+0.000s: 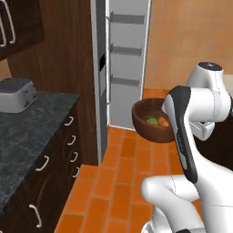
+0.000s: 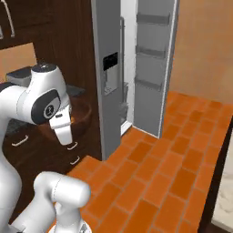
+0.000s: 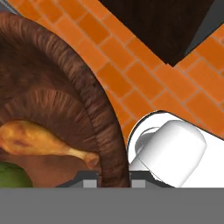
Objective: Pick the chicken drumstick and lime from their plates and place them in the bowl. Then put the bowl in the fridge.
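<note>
Orange brick floor (image 1: pixel 119 182) fronts the open fridge (image 1: pixel 119 63), dark cabinets (image 1: pixel 54 154) beside.

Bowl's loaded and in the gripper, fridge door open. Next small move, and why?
Probably carry the bowl forward toward the open fridge. The drumstick and lime already lie inside it, the gripper is shut on its rim, and it hangs above the floor, short of the shelves.
</note>
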{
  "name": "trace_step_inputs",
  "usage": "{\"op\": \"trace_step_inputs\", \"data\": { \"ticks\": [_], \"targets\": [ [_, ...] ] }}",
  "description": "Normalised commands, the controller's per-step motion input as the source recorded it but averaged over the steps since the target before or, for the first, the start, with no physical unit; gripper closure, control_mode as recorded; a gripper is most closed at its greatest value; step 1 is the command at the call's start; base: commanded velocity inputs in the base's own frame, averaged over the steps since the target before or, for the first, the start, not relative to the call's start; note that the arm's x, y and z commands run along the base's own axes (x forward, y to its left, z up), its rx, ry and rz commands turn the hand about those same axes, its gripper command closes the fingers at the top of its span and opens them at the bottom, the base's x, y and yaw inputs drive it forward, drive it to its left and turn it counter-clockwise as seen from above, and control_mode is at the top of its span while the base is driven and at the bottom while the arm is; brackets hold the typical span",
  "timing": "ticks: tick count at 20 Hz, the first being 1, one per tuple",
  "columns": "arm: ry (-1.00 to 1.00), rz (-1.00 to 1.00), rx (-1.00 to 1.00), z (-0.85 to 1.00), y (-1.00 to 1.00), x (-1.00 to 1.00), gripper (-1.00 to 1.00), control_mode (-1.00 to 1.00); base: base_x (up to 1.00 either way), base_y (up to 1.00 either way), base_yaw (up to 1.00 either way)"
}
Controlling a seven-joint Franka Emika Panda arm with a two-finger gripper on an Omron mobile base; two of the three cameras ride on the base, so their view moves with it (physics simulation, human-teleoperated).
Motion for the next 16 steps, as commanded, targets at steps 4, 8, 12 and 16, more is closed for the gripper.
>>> {"op": "trace_step_inputs", "data": {
  "ticks": [4, 8, 12, 16],
  "targets": [
    [0.0, 0.0, 0.0, 0.0, 0.0, 0.0, 1.0, 1.0, 1.0, 0.13, -0.51],
    [0.0, 0.0, 0.0, 0.0, 0.0, 0.0, 1.0, 1.0, 1.0, 0.41, -0.34],
    [0.0, 0.0, 0.0, 0.0, 0.0, 0.0, 1.0, 1.0, 1.0, 0.17, -0.06],
    [0.0, 0.0, 0.0, 0.0, 0.0, 0.0, 1.0, 1.0, 1.0, -0.16, 0.0]
  ]
}}
